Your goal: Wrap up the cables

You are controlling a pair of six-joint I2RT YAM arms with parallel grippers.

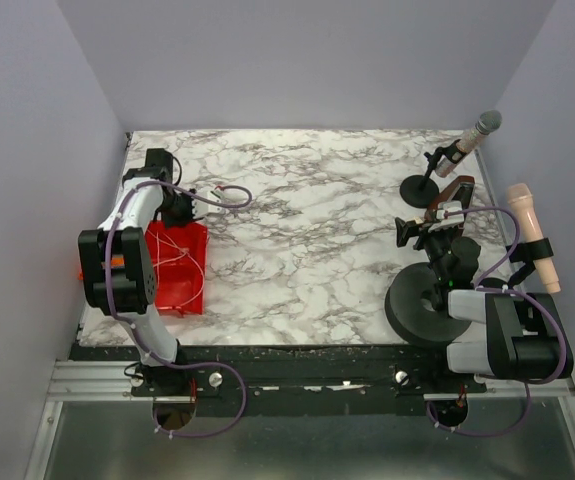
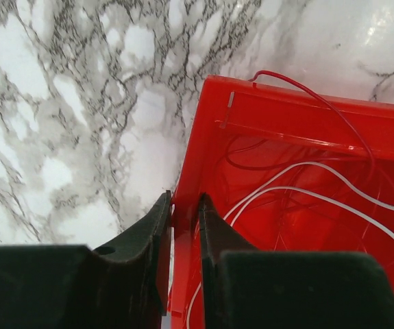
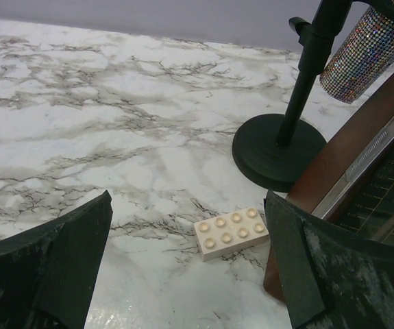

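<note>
Bin rim (image 2: 195,137) pinched by L end effector (image 2: 183,199); R end effector (image 3: 186,205) spread, brick (image 3: 231,232) by right finger, marble (image 3: 80,103) open left.

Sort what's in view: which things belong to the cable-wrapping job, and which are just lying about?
Job:
- white cables
- red cable
- red bin holding them
- left end effector, closed on the bin's wall

Lying about:
- cream toy brick
- sparkly microphone on its black stand
- pink microphone
</note>
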